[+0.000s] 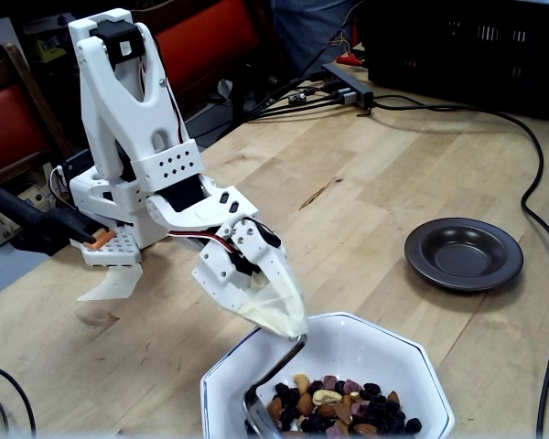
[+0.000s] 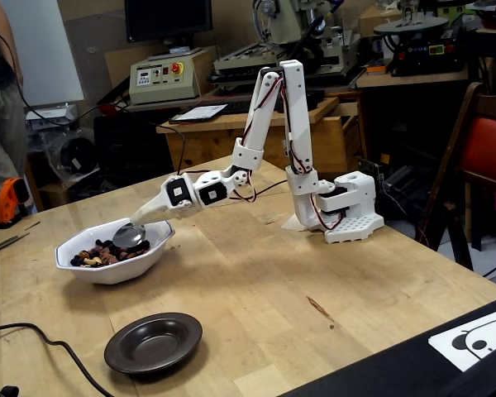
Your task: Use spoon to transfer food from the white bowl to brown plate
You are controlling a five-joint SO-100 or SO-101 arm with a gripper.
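My gripper (image 1: pixel 295 330) is shut on the handle of the silver spoon (image 1: pixel 273 370), which slants down into the white bowl (image 1: pixel 359 351). The spoon's oval end sits at the bowl's left inner side, beside the food (image 1: pixel 340 406), a heap of nuts, raisins and purple bits. In the other fixed view the gripper (image 2: pixel 143 220) holds the spoon (image 2: pixel 131 236) just above the food (image 2: pixel 100 251), over the far edge of the white bowl (image 2: pixel 109 271). I cannot tell if the spoon carries food. The brown plate (image 1: pixel 463 254) (image 2: pixel 154 342) holds nothing and lies apart from the bowl.
The arm's white base (image 1: pixel 110 215) (image 2: pixel 347 215) stands at the table's edge. A black cable (image 1: pixel 540 219) curves around the plate, and a power strip (image 1: pixel 348 84) lies at the back. Another cable (image 2: pixel 41 332) runs far from the plate. A chair (image 2: pixel 479 157) stands beside the table.
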